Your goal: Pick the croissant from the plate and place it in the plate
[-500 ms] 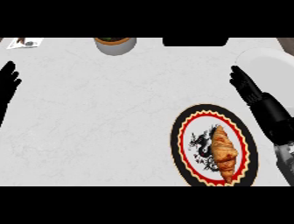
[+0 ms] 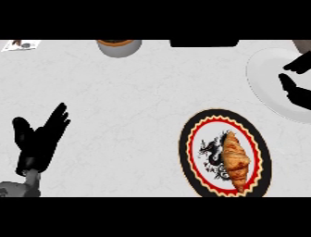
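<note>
Right hand [image 2: 310, 97] hangs open, empty, over the white plate [image 2: 264, 78] (counter's right edge), apart from the croissant [image 2: 236, 159]; a low reach could shove its patterned plate [image 2: 183, 147]. Left hand [image 2: 39, 139] rests open.

The croissant [image 2: 235, 161] lies on the near plate [image 2: 185, 139], at the front right of the counter [image 2: 131, 102]. Behind it and further right sits the second plate [image 2: 264, 74], with the right hand [image 2: 305, 97] over it. The left hand [image 2: 40, 139] is at the front left. A bowl [image 2: 119, 46] stands at the far edge, left of centre
</note>
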`<state>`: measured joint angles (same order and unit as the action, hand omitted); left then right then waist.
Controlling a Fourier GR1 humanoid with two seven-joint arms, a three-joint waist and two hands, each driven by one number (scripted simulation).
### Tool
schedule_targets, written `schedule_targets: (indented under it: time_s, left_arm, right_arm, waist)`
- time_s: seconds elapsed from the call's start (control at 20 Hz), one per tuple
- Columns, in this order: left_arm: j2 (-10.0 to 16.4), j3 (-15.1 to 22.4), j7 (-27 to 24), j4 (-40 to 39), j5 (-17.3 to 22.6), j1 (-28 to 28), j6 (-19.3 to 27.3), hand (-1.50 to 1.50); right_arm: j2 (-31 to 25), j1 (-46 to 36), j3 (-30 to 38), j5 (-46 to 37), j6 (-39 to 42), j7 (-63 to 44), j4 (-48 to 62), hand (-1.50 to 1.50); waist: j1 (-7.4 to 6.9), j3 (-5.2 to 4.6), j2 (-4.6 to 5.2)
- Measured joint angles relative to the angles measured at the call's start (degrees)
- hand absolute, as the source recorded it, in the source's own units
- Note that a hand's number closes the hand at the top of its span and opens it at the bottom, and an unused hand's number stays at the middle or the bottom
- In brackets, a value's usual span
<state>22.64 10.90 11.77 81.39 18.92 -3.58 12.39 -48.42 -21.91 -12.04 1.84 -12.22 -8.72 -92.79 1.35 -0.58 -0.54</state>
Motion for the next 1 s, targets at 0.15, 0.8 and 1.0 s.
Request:
schedule_targets:
  time_s: [0.15, 0.8, 1.0]
  left_arm:
    - [-2.6, 1.2, -0.9, 1.4, 0.3, 1.3, 0.1, 0.00]
    - [-6.3, 1.7, -3.9, 1.9, -2.2, 3.1, -0.2, 0.00]
    - [-6.7, 1.8, -3.3, 1.6, -2.3, 2.3, -0.5, 0.00]
  right_arm:
    - [0.8, 3.9, 2.1, -4.4, -6.6, 1.9, -1.3, -1.50]
    - [-9.3, 17.7, 2.5, -11.2, 2.4, -11.0, -21.5, -1.50]
    - [-13.4, 17.0, -1.5, -12.5, 9.8, -19.8, -25.6, -1.50]
  waist:
    - [-0.08, 0.41, 0.02]
    - [-0.74, 0.71, 0.05]
    - [-1.23, 0.70, 0.19]
